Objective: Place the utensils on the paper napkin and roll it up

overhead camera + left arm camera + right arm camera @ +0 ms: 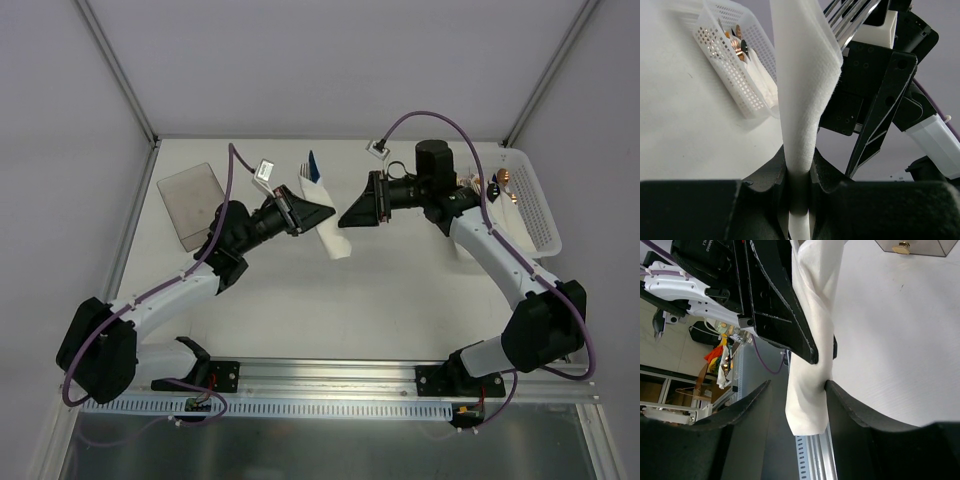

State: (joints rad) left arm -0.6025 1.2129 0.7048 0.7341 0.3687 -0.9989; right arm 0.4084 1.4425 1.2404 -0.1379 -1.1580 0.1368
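Note:
The paper napkin (335, 240) is a white roll held up off the table, slanting from far left to near right. Utensils stick out of its far end: a blue handle (313, 166) and silver tines (850, 20). My left gripper (318, 212) is shut on the roll's middle; in the left wrist view the roll (802, 90) rises straight out of the closed gripper (799, 162). My right gripper (345, 217) faces it, open. In the right wrist view the roll's lower end (807, 400) hangs between the gripper's (797, 390) spread fingers, touching the right finger (840, 400).
A white perforated basket (535, 205) at the far right holds older rolls with copper-coloured cutlery ends (500, 183); it also shows in the left wrist view (740, 85). A grey flat box (190, 205) lies at the far left. The aluminium rail (330, 378) runs along the near edge.

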